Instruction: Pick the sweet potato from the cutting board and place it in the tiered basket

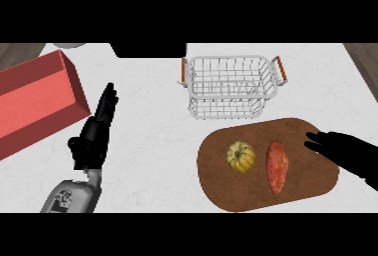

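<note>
- Logging what I see from the head view: a pale stone worktop (148,150) carrying everything below.
- Cutting board (236,197): brown and oval, at the worktop's near right corner, within easy reach of my right arm.
- Sweet potato (277,166): orange and long, lying flat on the board right of its middle, its length running from near edge to far edge. That leaves its long right side facing the incoming hand.
- Squash (241,156): small, yellow and ribbed, on the board just beside the sweet potato on its left, not touching it. I judge it worth avoiding during the pick.
- Basket (232,87): white wire with orange handles, standing just beyond the board's far edge, top open and nothing in it that I can see. It should be a short carry from the board.
- Red box (37,105): along the worktop's left edge, apart from the task.
- Dark block (148,50): at the far edge, cut off by the view.
- Right hand (351,152): over the board's right edge with fingers (314,140) stretched out and a little spread, pointing at the sweet potato. It holds nothing, and a gap shows between fingertips and vegetable. I judge the reach under way and the grasp not yet made.
- Left hand (96,132): resting on the left side of the worktop beside the red box, fingers straight and pointing away from me, empty.
</note>
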Controlling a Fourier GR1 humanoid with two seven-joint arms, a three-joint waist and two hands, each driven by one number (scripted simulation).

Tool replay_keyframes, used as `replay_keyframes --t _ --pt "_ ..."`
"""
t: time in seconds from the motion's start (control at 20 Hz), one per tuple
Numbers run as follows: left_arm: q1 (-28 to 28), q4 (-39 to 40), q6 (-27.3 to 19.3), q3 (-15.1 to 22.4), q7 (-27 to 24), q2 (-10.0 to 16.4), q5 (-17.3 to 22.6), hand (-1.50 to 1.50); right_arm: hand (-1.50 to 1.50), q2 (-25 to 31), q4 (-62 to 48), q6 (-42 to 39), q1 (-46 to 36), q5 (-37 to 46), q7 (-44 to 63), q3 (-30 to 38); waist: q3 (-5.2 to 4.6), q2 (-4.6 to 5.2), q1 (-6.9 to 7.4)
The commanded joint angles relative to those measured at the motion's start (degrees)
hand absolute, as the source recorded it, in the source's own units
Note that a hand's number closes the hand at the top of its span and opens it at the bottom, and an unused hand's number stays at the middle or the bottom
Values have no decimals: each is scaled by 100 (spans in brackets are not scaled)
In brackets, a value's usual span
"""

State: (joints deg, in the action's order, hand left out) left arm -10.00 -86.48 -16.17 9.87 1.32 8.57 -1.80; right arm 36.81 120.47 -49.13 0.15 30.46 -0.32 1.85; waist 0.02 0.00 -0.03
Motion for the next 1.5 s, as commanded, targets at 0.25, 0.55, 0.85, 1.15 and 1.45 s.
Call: replay_keyframes --t 0.25,0.55,0.85,1.15,1.45 --pt "-151 308 153 -169 -168 -167 -116 0 -150 -547 -781 1058 139 1376 -362 -481 -1 5 -21" --pt "472 -520 51 98 161 -341 -534 0 -150 -515 -1325 626 -203 1326 -715 39 -1 -3 9" --pt "380 -461 280 -85 212 -357 -484 0 -150 -821 -1972 975 -308 1777 -1065 -317 -1 0 16" --pt "192 -281 476 -381 157 -380 -405 0 -150 -857 -1933 956 -161 1840 -1550 -158 -2 -2 4" --pt "-142 -222 397 -373 344 -513 -676 0 -150 -1094 -1872 679 -165 1951 -1397 -251 -2 -2 -7"
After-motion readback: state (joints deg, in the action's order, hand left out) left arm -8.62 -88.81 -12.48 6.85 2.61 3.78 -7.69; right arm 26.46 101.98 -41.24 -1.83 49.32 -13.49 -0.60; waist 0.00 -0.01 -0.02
